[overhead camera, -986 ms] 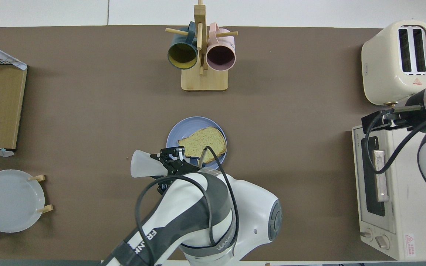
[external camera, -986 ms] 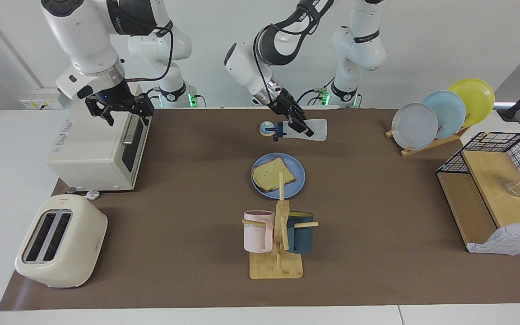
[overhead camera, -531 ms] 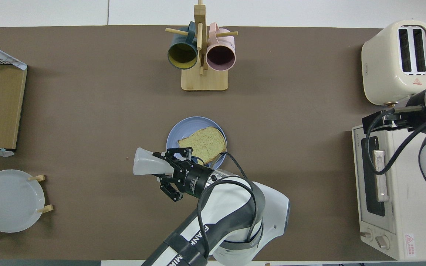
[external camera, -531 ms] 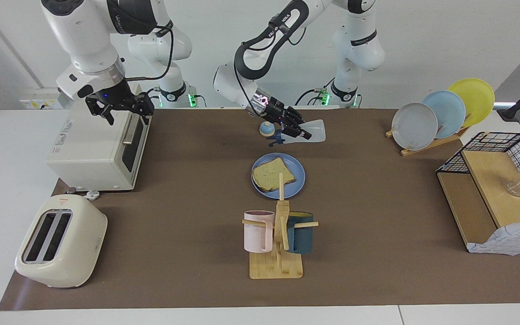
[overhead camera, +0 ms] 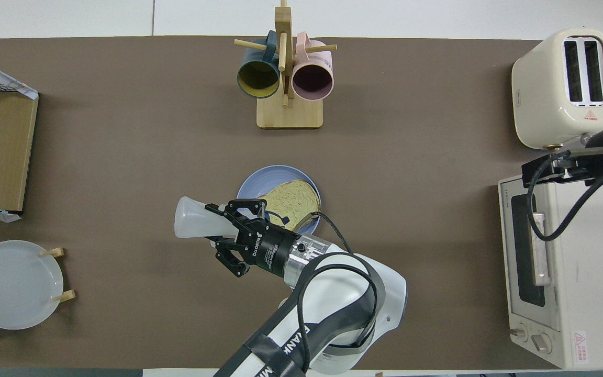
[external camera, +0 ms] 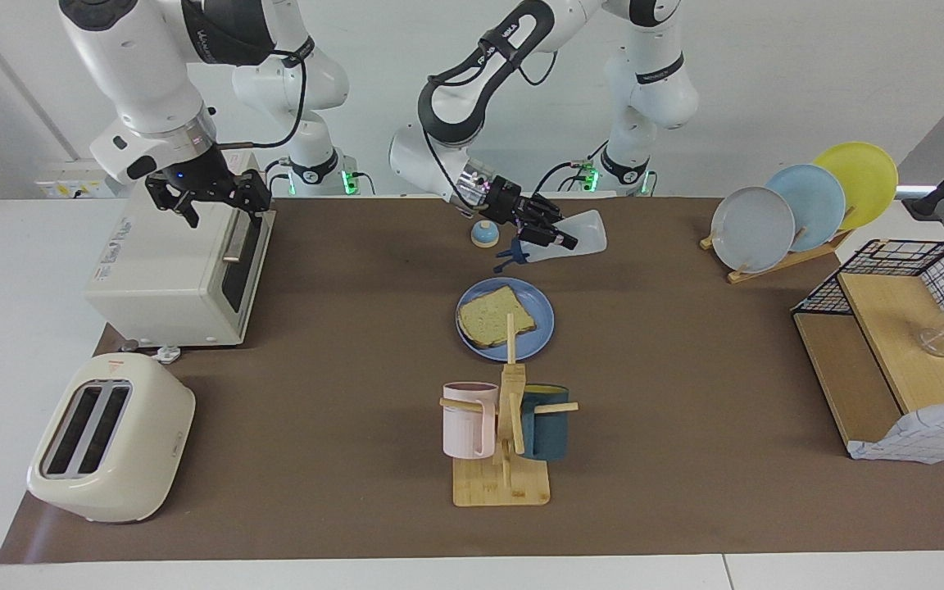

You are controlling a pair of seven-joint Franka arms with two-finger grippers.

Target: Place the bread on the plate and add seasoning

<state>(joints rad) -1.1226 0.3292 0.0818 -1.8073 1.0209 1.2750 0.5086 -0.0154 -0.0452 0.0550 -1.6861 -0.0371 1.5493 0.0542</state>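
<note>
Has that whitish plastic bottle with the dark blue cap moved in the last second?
Yes. The whitish plastic bottle with the dark blue cap, held by the left gripper, has shifted away from the small domed bell, toward the rack of upright plates.

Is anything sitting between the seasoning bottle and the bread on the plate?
Nothing visible. The left tool holds the seasoning bottle tipped over bare mat just short of the plate, and the bread lies uncovered. The small bell stands off to the side.
</note>
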